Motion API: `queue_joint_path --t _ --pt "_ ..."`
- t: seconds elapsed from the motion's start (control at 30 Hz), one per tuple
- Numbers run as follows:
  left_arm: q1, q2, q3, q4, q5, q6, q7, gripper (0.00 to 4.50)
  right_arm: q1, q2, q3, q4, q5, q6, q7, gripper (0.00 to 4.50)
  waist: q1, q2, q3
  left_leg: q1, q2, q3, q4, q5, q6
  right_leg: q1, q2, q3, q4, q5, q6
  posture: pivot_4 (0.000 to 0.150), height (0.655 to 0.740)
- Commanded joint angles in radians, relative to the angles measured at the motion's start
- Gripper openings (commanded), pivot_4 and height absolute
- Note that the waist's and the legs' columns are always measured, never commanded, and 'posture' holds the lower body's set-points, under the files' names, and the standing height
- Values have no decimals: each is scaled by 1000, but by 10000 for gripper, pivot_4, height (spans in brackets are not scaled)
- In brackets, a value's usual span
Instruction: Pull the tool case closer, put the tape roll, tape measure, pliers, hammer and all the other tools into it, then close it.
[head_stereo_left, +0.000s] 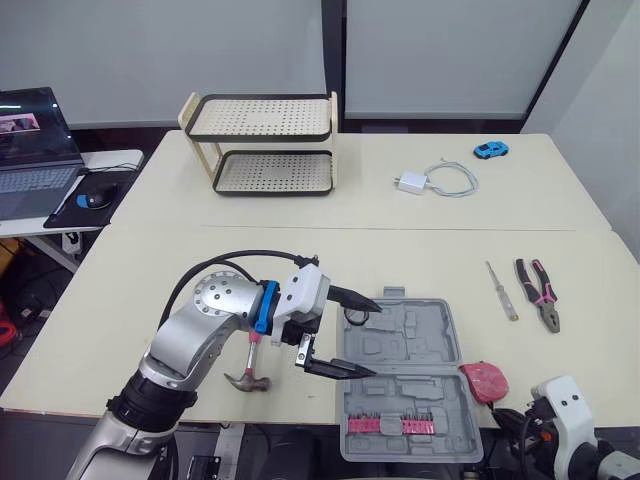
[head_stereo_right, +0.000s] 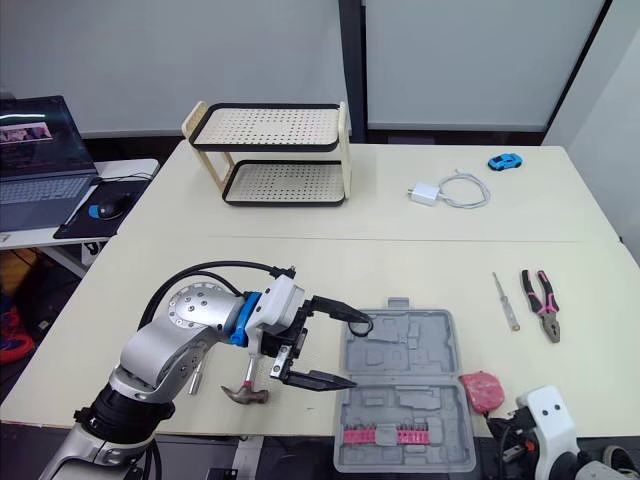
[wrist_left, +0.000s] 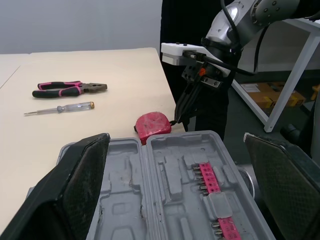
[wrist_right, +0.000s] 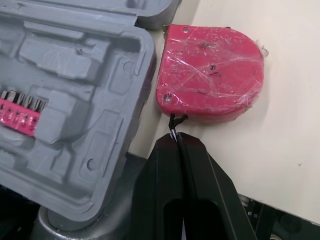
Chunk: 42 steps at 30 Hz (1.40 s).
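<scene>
The grey tool case (head_stereo_left: 420, 330) lies open near the table's front edge, with a strip of pink bits (head_stereo_left: 390, 425) in its near half. My left gripper (head_stereo_left: 373, 340) is open at the case's left edge, both fingertips over the rim. The hammer (head_stereo_left: 248, 375) lies under that arm. The red tape measure (wrist_right: 210, 70), wrapped in clear film, sits just right of the case. My right gripper (wrist_right: 176, 139) is shut on its short black strap at the table edge. Pliers (head_stereo_left: 540, 292) and a screwdriver (head_stereo_left: 501, 290) lie further right.
A two-tier perforated rack (head_stereo_left: 262, 145) stands at the back left. A white charger with cable (head_stereo_left: 430, 181) and a blue toy car (head_stereo_left: 491, 150) lie at the back right. A laptop (head_stereo_left: 35, 150) sits on a side table to the left.
</scene>
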Motion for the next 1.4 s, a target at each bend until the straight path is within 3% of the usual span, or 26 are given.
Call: queue_joint_path --t 0.03,0.2,0.3,0.67,0.73,0.83,1.07,1.4 --pt "5 8 0 -41 -19 2 7 45000 13 -4 -11 -40 12 4 1 410 0 0 0 0 0 0 0 0 0 0 0 0 0 0 0 1500 7400" --pt "11 2 -7 -44 -18 1 17 45000 -6 -4 -14 -30 17 14 0 410 0 0 0 0 0 0 0 0 0 0 0 0 0 0 0 1500 7400" --pt "10 0 -8 -39 -17 -2 19 45000 -12 -10 -36 -25 39 19 19 6719 0 0 0 0 0 0 0 0 0 0 0 0 0 0 0 1500 7400" --pt "48 6 -7 -57 -20 -23 15 45000 -30 -269 -276 94 153 -13 348 44583 2 0 0 0 0 1 0 0 0 1 0 -1 -1 0 0 1500 7400" --pt "58 2 -5 -61 -17 -34 19 45000 -48 -337 -278 165 114 -107 455 44583 1 -1 0 1 0 2 0 0 0 2 0 0 -1 0 0 1500 7400" --pt "76 0 -6 -66 -9 -55 21 45000 -83 -410 -227 313 -19 -430 634 44583 3 -1 0 1 1 3 0 0 0 2 0 -1 -2 0 0 1500 7400" --pt "120 2 -8 -98 -22 -83 27 45000 -319 -440 -66 671 -96 -929 912 44583 -1 -1 1 2 1 4 0 0 0 4 0 -1 -3 0 0 1500 7400" --pt "193 11 -22 -106 35 -209 24 45000 -588 -380 142 968 -127 -1261 1038 44583 -2 -1 1 3 1 4 0 1 -1 5 0 0 -4 0 0 1500 7400"
